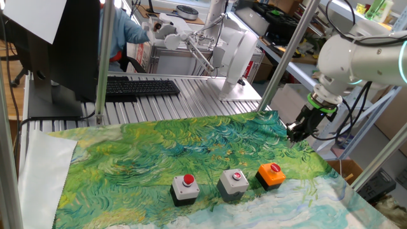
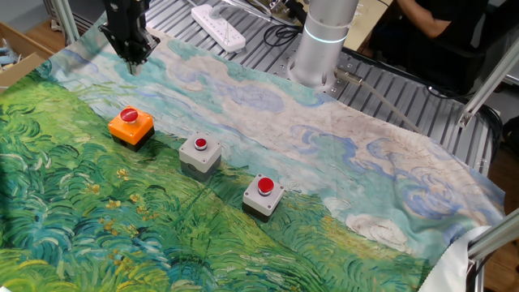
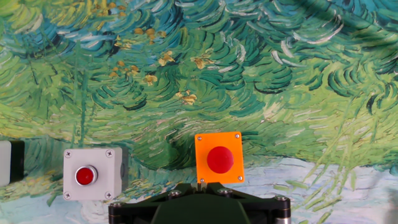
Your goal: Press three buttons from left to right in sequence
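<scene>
Three buttons stand in a row on the painted cloth (image 1: 191,146). In one fixed view they run from a grey unit (image 1: 185,187) through a second grey unit (image 1: 234,182) to an orange one (image 1: 271,174), each with a round red cap. My gripper (image 1: 294,135) hangs in the air above the cloth's edge, up and to the right of the orange button and touching nothing. In the other fixed view the gripper (image 2: 132,66) sits beyond the orange button (image 2: 130,124). The hand view shows the fingertips (image 3: 201,182) shut together just short of the orange button (image 3: 219,158), with a grey button (image 3: 92,174) to its left.
A black keyboard (image 1: 137,87) and a monitor (image 1: 57,44) stand behind the cloth on the slatted table. The arm's base (image 2: 323,40) and a white power strip (image 2: 219,24) are at the table's far side. Metal frame posts (image 1: 100,63) rise near the cloth's corners.
</scene>
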